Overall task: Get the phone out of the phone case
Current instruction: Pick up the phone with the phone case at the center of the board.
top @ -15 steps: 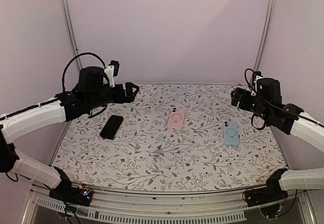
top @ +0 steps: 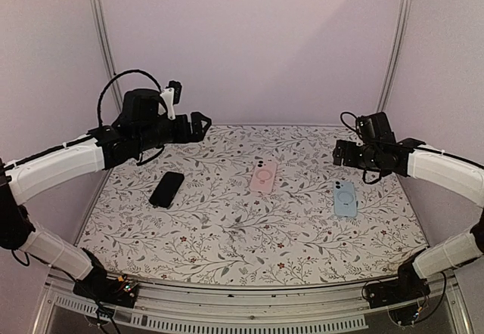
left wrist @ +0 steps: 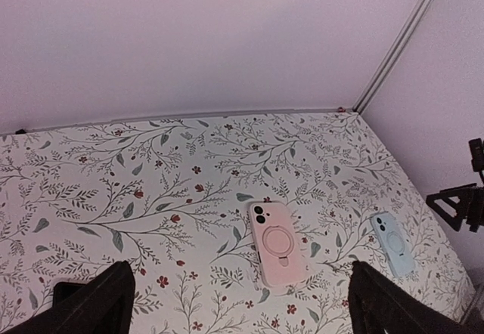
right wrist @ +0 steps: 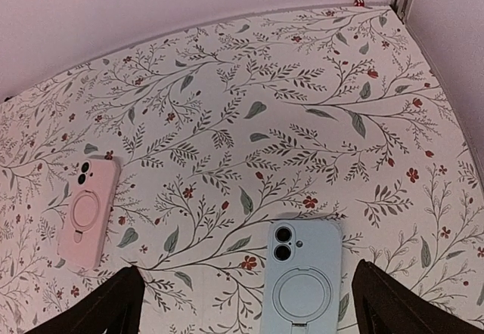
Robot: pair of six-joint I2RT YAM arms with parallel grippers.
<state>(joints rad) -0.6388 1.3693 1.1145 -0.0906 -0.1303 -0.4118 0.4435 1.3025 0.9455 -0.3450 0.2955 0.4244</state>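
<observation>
Left pincer (top: 200, 122): raised above the far-left part of the tabletop (top: 227, 232), pointing towards the middle. In the left wrist view its two dark fingers (left wrist: 94, 304) stand wide apart at the bottom corners – released, with nothing between them.

Black phone (top: 166, 189): lies flat on the left side of the tabletop, below and nearer than the left pincer, and nothing touches it. In the left wrist view only a dark corner shows, beside the left finger.

Pink phone case (top: 263, 177): lies flat near the middle, back side up, with a ring on the back and two camera lenses at its far end. The lenses show that a phone sits inside. It is well apart from both pincers. It also shows in the left wrist view (left wrist: 278, 243) and at the left of the right wrist view (right wrist: 85, 211).

Blue phone case (top: 345, 199): lies flat on the right, back side up, also with a ring and two lenses – a phone is in it too. The right wrist view shows it between the two fingers but below them, on the tabletop (right wrist: 302, 281).

Right pincer (top: 342, 155): hangs in the air just beyond the blue phone case, not touching it. Its fingers (right wrist: 113, 304) are spread wide, so it is released and holds nothing.
</observation>
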